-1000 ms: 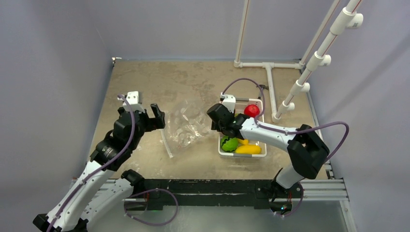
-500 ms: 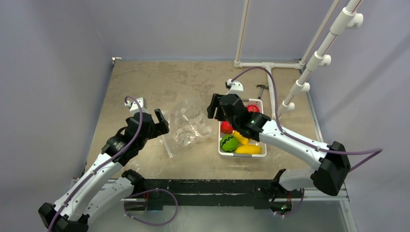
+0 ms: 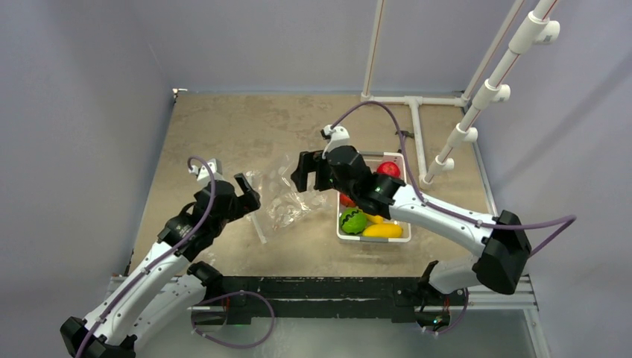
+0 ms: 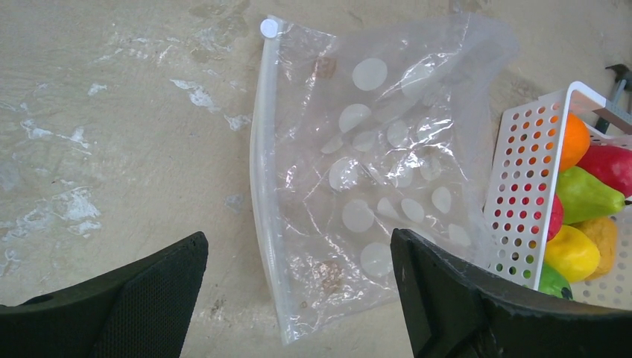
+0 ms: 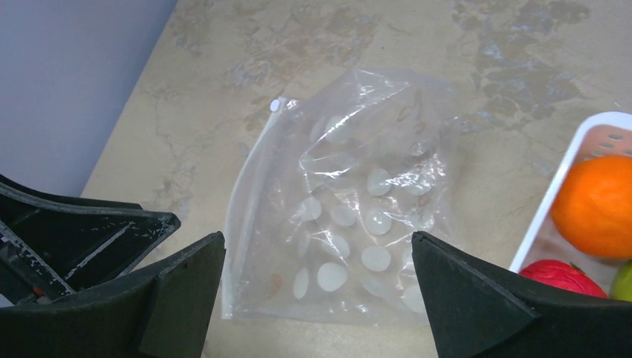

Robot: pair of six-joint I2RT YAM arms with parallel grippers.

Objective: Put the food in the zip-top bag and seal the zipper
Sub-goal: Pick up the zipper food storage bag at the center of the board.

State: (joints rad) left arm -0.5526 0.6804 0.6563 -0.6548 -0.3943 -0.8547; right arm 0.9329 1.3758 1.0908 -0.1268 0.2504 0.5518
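Lying flat on the worktop (image 3: 223, 134), the zip-top bag (image 3: 287, 195) sits just left of the white basket (image 3: 370, 239), between the two grippers. It is clear and crinkled, marked with pale round dots. The zipper (image 4: 261, 186) runs along its left edge, with a small white slider (image 4: 268, 28) at the far end of the strip. The food (image 3: 367, 222) is in the basket: an orange piece (image 5: 596, 205), a red piece (image 3: 387, 169), a yellow-green pear (image 4: 589, 195), a yellow piece (image 3: 384, 230) and a dark-striped green one (image 3: 352, 221) are heaped together there. The left gripper (image 3: 244, 194) hangs over the bag's left edge, above the zipper, its jaws spread wide with nothing between them. The right gripper (image 3: 311, 171) hovers over the far right part of the bag, just left of the basket, jaws likewise wide apart and holding nothing. Neither gripper touches the bag, as far as the views show.
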